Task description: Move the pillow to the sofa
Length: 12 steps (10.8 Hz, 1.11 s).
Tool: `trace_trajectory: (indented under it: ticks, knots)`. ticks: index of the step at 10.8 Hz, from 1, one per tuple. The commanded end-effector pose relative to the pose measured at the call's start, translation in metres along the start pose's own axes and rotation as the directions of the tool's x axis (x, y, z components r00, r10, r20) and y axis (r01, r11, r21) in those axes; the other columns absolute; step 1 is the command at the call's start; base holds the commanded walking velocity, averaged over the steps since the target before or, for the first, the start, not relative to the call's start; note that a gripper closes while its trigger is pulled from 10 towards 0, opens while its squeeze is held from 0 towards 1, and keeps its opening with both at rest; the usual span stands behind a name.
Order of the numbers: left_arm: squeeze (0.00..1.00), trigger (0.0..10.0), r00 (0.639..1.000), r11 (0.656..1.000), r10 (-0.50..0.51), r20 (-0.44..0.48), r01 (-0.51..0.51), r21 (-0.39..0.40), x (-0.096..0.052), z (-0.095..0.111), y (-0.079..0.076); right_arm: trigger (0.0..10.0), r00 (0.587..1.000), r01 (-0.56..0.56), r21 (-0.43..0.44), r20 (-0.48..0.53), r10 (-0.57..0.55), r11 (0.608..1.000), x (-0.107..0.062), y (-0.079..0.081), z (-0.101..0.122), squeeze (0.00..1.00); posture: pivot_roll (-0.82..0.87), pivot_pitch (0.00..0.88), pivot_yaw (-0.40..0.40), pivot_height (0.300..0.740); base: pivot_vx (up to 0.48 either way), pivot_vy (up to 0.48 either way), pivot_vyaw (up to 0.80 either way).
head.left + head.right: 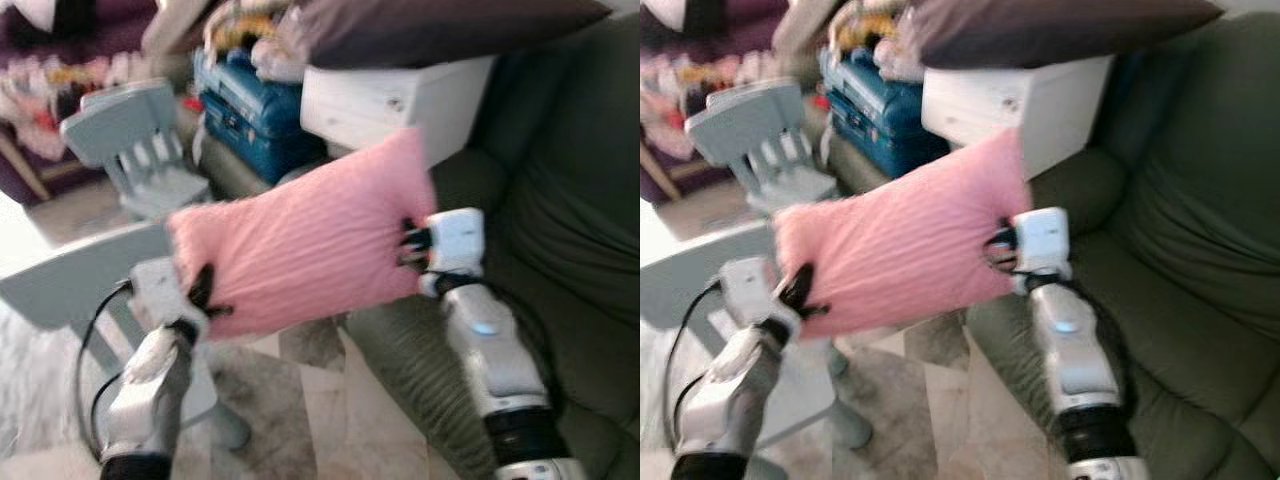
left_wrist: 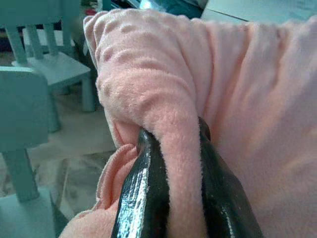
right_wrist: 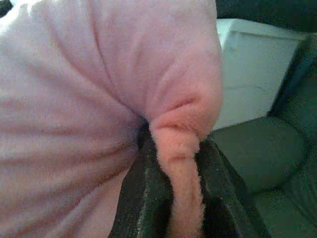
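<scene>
A dark green sofa (image 1: pixel 570 200) is seen on the robot's right, and a pink pillow (image 1: pixel 300 240) is held in the air just beside its front edge, above the pale floor (image 1: pixel 330 420), tilted with its right end higher. The pillow's lower left edge is pinched by the left gripper (image 1: pixel 203 297) and its right edge by the right gripper (image 1: pixel 408 243), each with a fold of fabric clamped between narrow jaws. Behind it stand a white box (image 1: pixel 390 105) and a blue case (image 1: pixel 245 115), whose contents and any writing are too blurred to tell, and pale blue chairs (image 1: pixel 135 150).
</scene>
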<state>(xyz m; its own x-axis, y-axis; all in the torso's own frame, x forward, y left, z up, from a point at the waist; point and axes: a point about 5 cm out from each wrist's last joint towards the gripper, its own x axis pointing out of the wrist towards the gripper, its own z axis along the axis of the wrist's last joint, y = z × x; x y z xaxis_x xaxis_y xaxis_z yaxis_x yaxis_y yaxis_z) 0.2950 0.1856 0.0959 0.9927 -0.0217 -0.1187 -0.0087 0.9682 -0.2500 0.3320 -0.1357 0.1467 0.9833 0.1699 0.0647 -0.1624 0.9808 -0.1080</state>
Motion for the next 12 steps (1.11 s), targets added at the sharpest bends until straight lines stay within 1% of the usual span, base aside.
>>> trace_trajectory:
  ticks: [1,4,6,8,10,11,12]
  knots:
    - [0.0,10.0,0.998,0.998,0.063,-0.005,-0.063,0.014,-0.0064,-0.0009,0.0187,10.0,0.999,-0.022,0.009,0.036,0.022,1.0,0.0026,0.0091,0.009,0.0,-0.2,0.001,0.094,0.74,0.0,0.0,-0.8]
    - [0.0,10.0,0.998,0.998,0.065,-0.006,-0.065,0.015,-0.0065,-0.0014,0.0183,10.0,0.999,-0.023,0.002,0.039,0.023,1.0,0.0022,0.0084,0.0093,0.0,-0.2,0.0,0.093,0.74,0.0,0.0,-0.8]
    - [0.0,10.0,0.996,0.996,0.088,-0.011,-0.088,0.009,-0.0064,-0.0024,0.0204,10.0,0.999,-0.024,0.003,0.036,0.024,1.0,0.0019,0.0084,0.0089,0.0,-0.2,0.0,0.093,0.74,0.0,0.0,-0.8]
    - [0.0,10.0,0.998,0.998,0.064,-0.004,-0.064,0.005,-0.0065,-0.0017,0.0187,10.0,0.999,-0.025,0.0,0.034,0.024,1.0,0.0018,0.008,0.0086,0.0,-0.2,0.001,0.092,0.74,0.0,0.0,-0.8]
    - [0.0,10.0,0.998,0.998,0.066,-0.006,-0.066,0.007,-0.0073,-0.002,0.0187,10.0,0.999,-0.026,-0.003,0.032,0.026,1.0,0.002,0.0085,0.0084,0.0,-0.2,0.003,0.092,0.74,0.0,0.0,-0.8]
    - [0.0,10.0,0.998,0.998,0.067,-0.006,-0.067,0.005,-0.0075,-0.0026,0.0188,10.0,0.999,-0.028,-0.007,0.03,0.028,1.0,0.002,0.0087,0.0083,0.0,-0.2,0.003,0.091,0.74,0.0,0.0,0.0]
    - [0.0,10.0,0.999,0.999,0.045,0.002,-0.045,-0.006,-0.0077,-0.0019,0.0172,10.0,0.999,-0.037,-0.018,0.032,0.038,0.999,0.0019,0.0096,0.0081,0.0,-0.2,0.003,0.091,0.74,0.337,0.341,0.0]
